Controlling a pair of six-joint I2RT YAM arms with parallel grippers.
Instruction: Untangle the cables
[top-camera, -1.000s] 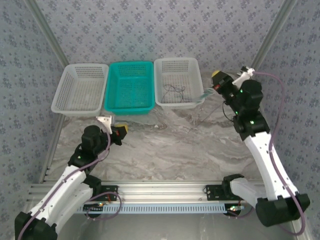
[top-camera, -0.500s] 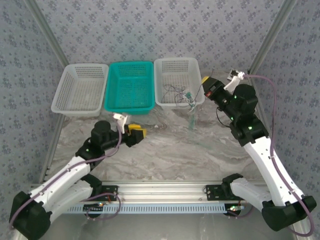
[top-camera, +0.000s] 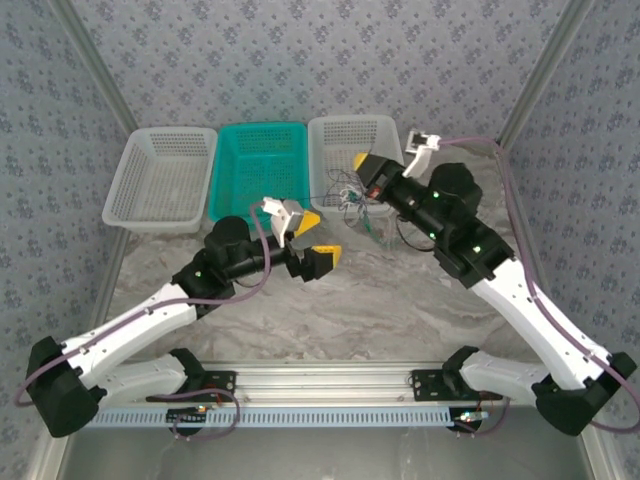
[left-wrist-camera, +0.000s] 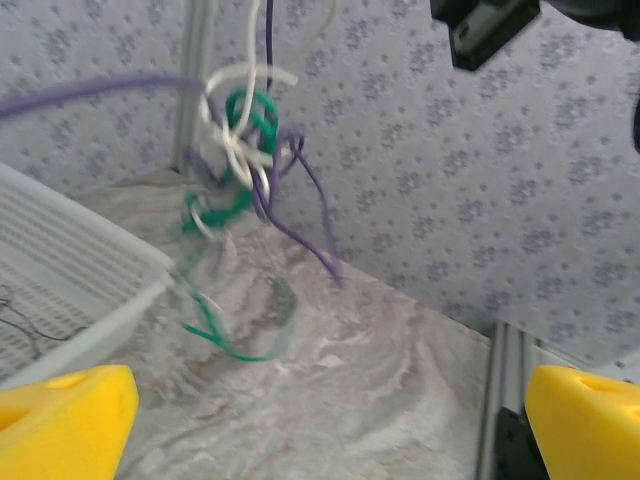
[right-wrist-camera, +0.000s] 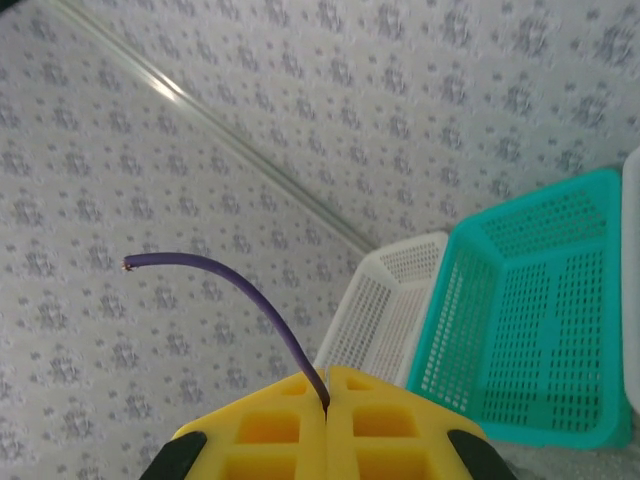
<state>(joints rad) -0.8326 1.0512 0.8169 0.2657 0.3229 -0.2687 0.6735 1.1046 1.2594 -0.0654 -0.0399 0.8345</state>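
Observation:
The cables (left-wrist-camera: 240, 150) hang as a knotted bunch of green, whitish and purple wires above the marble table (top-camera: 400, 290). In the top view the tangle (top-camera: 355, 200) dangles just in front of the right white basket (top-camera: 350, 121). My right gripper (top-camera: 362, 166) holds it from above. Its yellow fingers (right-wrist-camera: 270, 430) are shut on a purple cable, and the free end (right-wrist-camera: 215, 270) curls up out of them. My left gripper (top-camera: 314, 238) sits open to the left of the tangle. Its two yellow fingertips (left-wrist-camera: 60, 420) are spread wide, with nothing between them.
Three baskets line the back: a white one (top-camera: 160, 180) at the left, a teal one (top-camera: 260, 175) in the middle, and the right white one (left-wrist-camera: 70, 270), which has a thin dark wire (left-wrist-camera: 18, 318) lying in it. Patterned walls close in the table.
My right gripper has swung left and carried the tangle a little way along the front of the right white basket. My left arm has reached forward and right, and its fingers have spread.

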